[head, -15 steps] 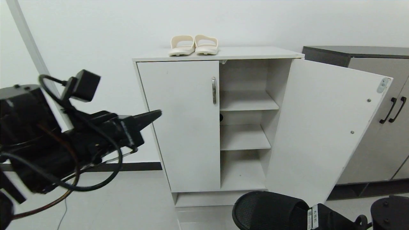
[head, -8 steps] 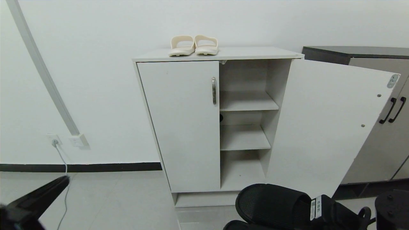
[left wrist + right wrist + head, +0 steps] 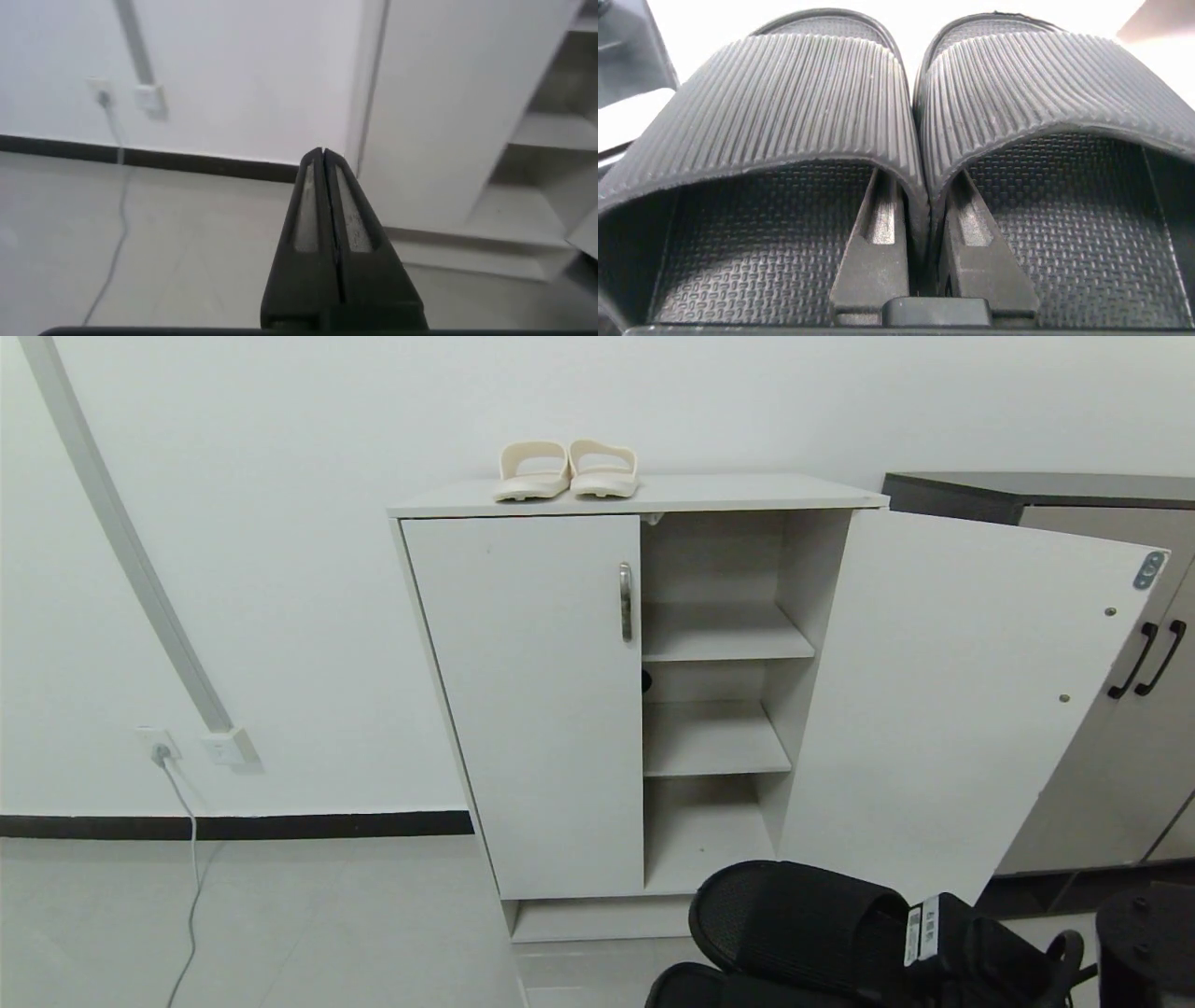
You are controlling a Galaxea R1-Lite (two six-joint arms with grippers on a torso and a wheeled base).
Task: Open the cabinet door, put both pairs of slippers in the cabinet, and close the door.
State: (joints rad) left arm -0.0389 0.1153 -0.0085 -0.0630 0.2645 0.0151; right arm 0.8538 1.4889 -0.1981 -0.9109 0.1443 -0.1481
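- Jaws are seen pressed together, empty, on the left gripper (image 3: 323, 166).
- Beige slippers (image 3: 567, 469) are left atop the cabinet (image 3: 523, 709), door (image 3: 952, 691) swung open.
- Black slippers (image 3: 794, 915), judged light and bendy, are clamped by their inner walls in the right gripper (image 3: 920, 201), before the door.

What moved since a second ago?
The left end effector dropped down low. The black slippers, held by the right end effector, rose slightly. The open door swung a little wider. The cream slippers stayed on top.
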